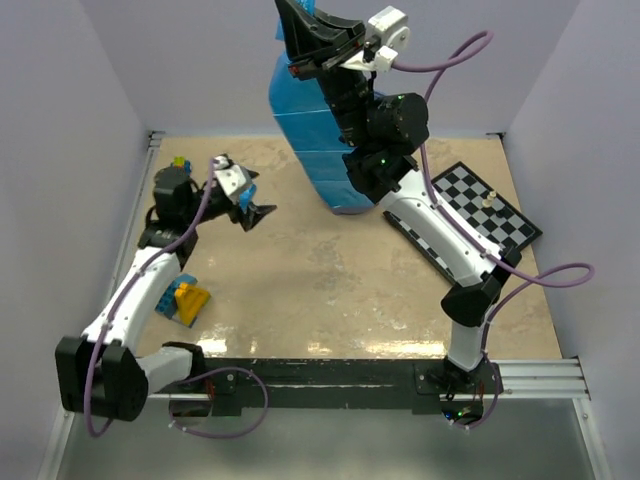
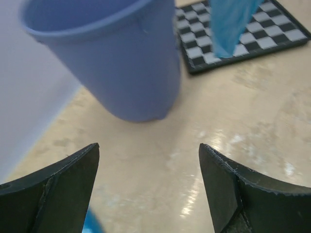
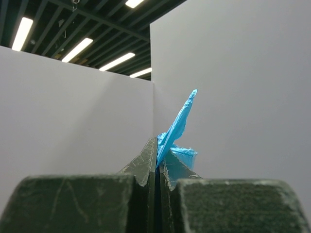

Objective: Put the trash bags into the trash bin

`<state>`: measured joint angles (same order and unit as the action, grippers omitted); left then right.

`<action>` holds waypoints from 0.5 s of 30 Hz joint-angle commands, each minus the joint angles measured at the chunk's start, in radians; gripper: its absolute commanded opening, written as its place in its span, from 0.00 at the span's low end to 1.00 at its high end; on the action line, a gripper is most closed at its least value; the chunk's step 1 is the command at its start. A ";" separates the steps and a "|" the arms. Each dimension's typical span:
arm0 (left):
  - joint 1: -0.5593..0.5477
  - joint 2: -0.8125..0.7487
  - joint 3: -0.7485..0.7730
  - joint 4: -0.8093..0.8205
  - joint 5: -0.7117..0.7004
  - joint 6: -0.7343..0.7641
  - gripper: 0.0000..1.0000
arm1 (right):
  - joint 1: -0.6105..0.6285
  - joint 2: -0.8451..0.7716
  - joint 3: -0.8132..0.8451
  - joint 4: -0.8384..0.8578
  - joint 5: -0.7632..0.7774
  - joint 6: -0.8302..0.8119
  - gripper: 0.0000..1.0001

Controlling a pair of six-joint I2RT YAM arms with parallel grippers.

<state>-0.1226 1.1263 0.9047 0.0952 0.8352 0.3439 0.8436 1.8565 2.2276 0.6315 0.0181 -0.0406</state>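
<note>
Right gripper (image 3: 156,162) is clamped on a raised trash bag (image 3: 177,126); left gripper (image 2: 148,155) is spread wide, empty, and pointed toward the trash bin (image 2: 116,58).

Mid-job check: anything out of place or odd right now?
The trash bag, pinched in the right gripper, dangles in front of the chessboard. In the left wrist view it hangs beside the trash bin, not above its opening. Nothing else stands out.
</note>
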 commanded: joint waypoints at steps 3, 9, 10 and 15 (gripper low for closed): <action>-0.138 0.122 -0.020 0.269 0.038 -0.130 0.87 | 0.003 0.003 0.061 0.010 0.039 -0.002 0.00; -0.186 0.237 0.065 0.388 0.050 -0.276 0.80 | 0.003 0.013 0.043 0.016 0.078 0.001 0.00; -0.187 0.245 0.072 0.397 0.045 -0.293 0.75 | 0.003 0.013 0.032 0.025 0.091 -0.004 0.00; -0.187 0.248 0.094 0.358 0.036 -0.333 0.28 | 0.002 0.032 0.001 0.051 0.166 -0.039 0.00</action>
<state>-0.3046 1.3834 0.9470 0.3874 0.8490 0.0692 0.8440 1.8759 2.2372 0.6312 0.0929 -0.0425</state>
